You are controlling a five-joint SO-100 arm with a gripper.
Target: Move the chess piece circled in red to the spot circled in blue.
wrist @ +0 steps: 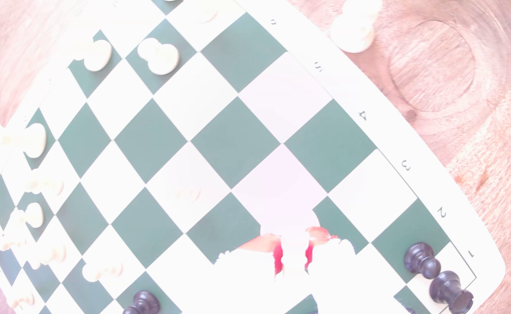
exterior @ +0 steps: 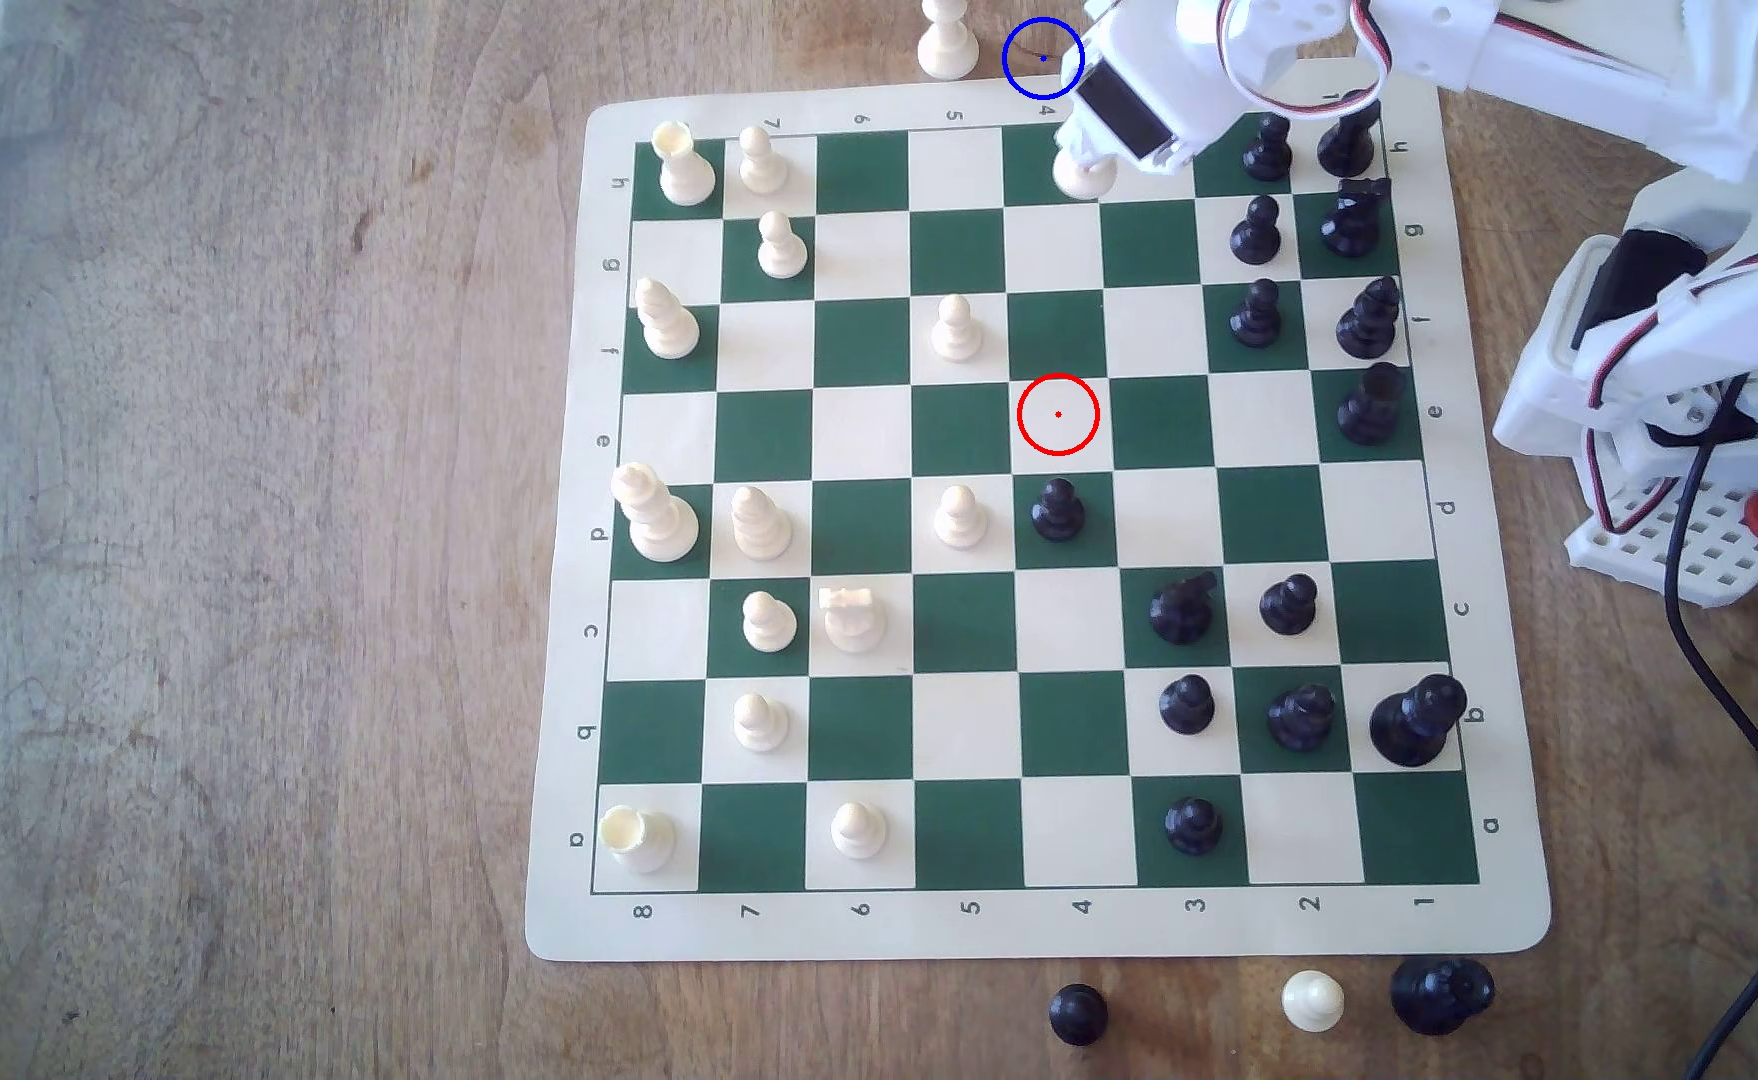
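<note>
One cream knight (exterior: 1083,174) sits pinched in the claw (exterior: 1088,156) over the board's (exterior: 1020,935) far edge squares, close to the blue ring (exterior: 1042,58) on bare table (exterior: 231,519). The red ring (exterior: 1058,414) marks an empty square mid-board.

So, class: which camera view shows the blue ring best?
The exterior view: the blue ring is drawn there on bare wood just past the board, beside a cream piece, its right edge overlapping the arm. The wrist view shows that wood but no ring.
</note>
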